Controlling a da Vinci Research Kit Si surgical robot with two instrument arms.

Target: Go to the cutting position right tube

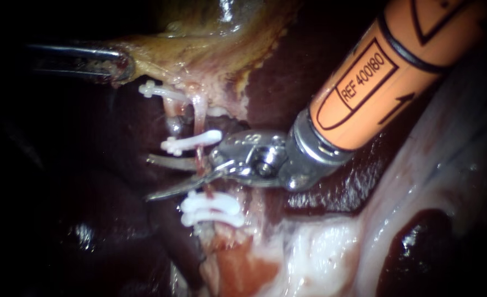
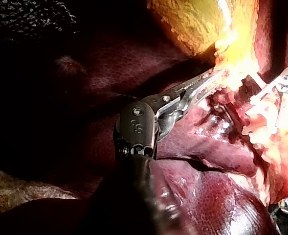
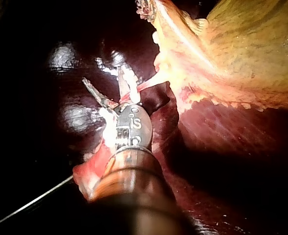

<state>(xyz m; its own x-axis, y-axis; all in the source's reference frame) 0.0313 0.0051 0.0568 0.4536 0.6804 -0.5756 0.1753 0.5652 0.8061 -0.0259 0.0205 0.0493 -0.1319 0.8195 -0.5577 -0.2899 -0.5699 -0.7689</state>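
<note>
A thin reddish tube, the right tube (image 1: 200,158), runs down from the gallbladder (image 1: 199,49) between one white clip (image 1: 191,142) above and two white clips (image 1: 210,210) below. My right instrument (image 1: 151,179), on an orange shaft, comes in from the upper right. Its two blades stand open, one on each side of the tube's bare stretch between the clips. A shorter tube to the left carries another clip (image 1: 154,89). My left instrument (image 1: 123,67) is shut on the gallbladder's lower edge, as the left wrist view also shows at its jaws (image 2: 213,81).
Dark red liver (image 1: 287,71) lies behind and around the tubes. Pale, glistening tissue (image 1: 419,181) fills the lower right. In the right wrist view the yellow gallbladder (image 3: 241,54) is stretched away ahead of my right instrument (image 3: 104,93).
</note>
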